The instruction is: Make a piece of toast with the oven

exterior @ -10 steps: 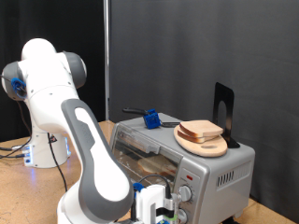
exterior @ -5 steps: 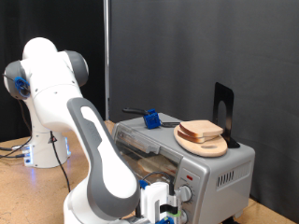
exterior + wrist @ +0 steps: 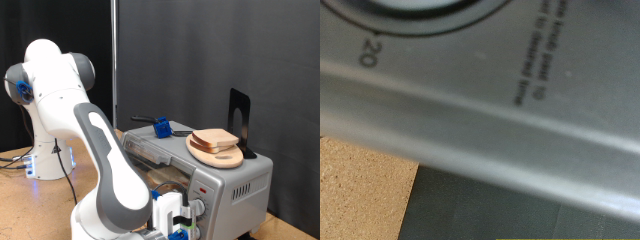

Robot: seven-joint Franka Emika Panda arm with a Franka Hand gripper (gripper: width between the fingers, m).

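The silver-grey oven [image 3: 232, 186] stands at the exterior view's lower right, its glass door [image 3: 160, 170] appearing closed. A tan shape shows dimly behind the glass. Slices of pale bread [image 3: 216, 138] with brown crust lie stacked on a round wooden board [image 3: 222, 155] on the oven's roof. My gripper [image 3: 183, 219] hangs low in front of the oven, right beside the round knobs [image 3: 198, 207] on its front panel. The wrist view is filled by the oven's grey front panel [image 3: 510, 110], very close, with a dial mark "20" and printed lettering.
A blue object [image 3: 160, 127] and a dark utensil [image 3: 180, 131] lie on the oven's roof, and a black stand [image 3: 238, 115] rises behind the board. The wooden table [image 3: 360, 190] shows beneath the oven. My own white arm crosses in front of the oven door.
My arm has swung slightly towards the exterior view's right, bringing the gripper a little closer to the oven's knobs. The bread and board have not moved.
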